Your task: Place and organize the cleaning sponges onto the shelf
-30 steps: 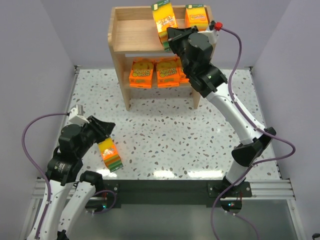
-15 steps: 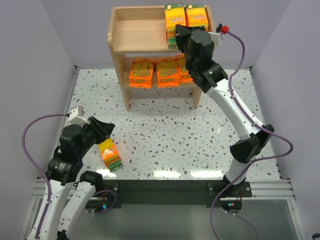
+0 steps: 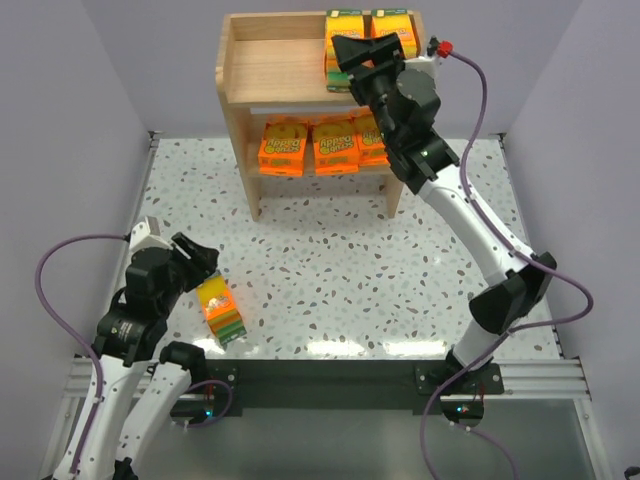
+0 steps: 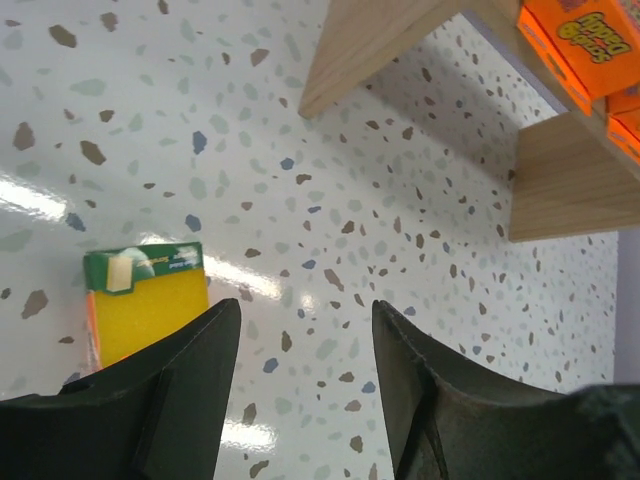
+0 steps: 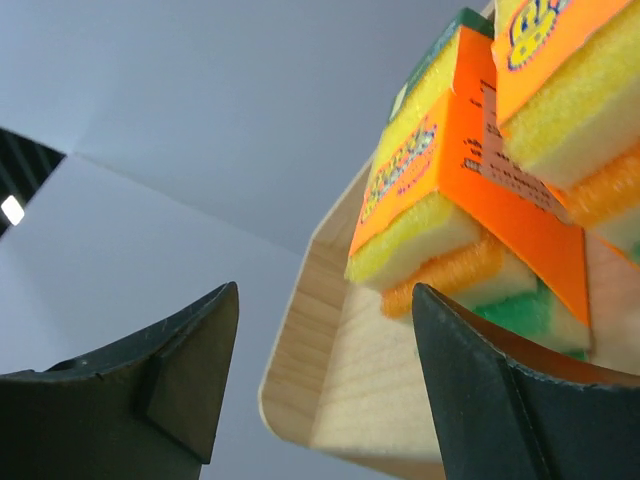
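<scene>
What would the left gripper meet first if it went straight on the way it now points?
Probably the bare table, seen between the open fingers of the left gripper. The yellow-and-green sponge pack lies off that line, beside one finger; depth is unclear.

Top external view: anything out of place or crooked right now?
One thing: a yellow-and-green sponge pack sits on the table, off the shelf and skewed to the table's edges, beside the open left hand. The other packs stand in rows on the shelf's two tiers. No spill or damage shows.
</scene>
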You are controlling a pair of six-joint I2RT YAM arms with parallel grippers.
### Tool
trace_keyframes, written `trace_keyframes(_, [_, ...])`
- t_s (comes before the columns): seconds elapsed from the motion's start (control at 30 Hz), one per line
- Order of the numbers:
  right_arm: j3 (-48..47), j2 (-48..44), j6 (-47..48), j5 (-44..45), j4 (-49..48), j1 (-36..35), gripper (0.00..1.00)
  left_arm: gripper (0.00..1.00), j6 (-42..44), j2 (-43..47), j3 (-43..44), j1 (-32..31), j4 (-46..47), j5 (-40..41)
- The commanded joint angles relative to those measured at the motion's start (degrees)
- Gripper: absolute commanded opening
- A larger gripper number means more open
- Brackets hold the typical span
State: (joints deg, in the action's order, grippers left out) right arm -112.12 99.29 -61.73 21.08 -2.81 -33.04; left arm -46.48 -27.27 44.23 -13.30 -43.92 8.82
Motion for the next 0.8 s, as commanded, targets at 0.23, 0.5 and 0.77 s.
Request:
trace_keyframes(0.23, [32.1,-26.2,18.8,-24.1,-1.6,-2.9,0.33,0.08,-6.8,-1.6,-4.2,-0.1,-5.9,8.8])
trace_keyframes(0.5, [48.0,-31.6,28.2,-27.7,3.0,-14.9,0.00,0.00,-14.8,-3.8,-6.6,-0.1,-9.4,10.2])
trace_keyframes(0.77, [56.2,-33.7,27.0,-30.3,2.6,-15.1,0.00,0.00,-20.8,-7.8,-12.2,-0.1,-8.1,10.2])
